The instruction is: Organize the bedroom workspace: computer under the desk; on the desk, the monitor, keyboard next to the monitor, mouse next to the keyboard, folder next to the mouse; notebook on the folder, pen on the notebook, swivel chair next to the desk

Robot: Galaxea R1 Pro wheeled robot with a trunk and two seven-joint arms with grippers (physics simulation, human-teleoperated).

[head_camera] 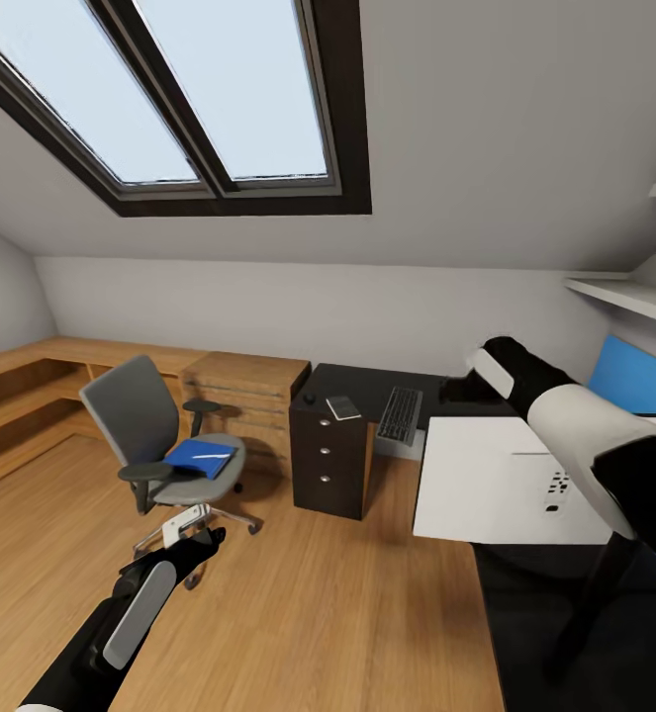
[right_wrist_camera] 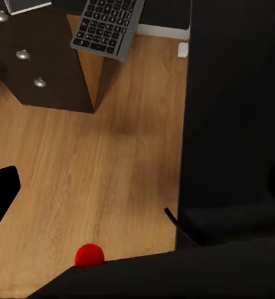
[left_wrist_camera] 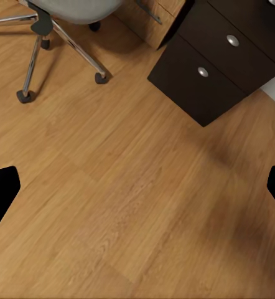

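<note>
Blue folder [head_camera: 201, 457] lies flat on the swivel chair [head_camera: 140, 415] seat just ahead of my left gripper [head_camera: 191, 528], the nearer arm, whose fingers look spread with nothing between them; right gripper's state I cannot tell.

The head view looks from high across the room. Both wrist views look down at the wood floor [left_wrist_camera: 131, 205] from nearer, and all three share the black drawer unit [head_camera: 329, 457].
</note>
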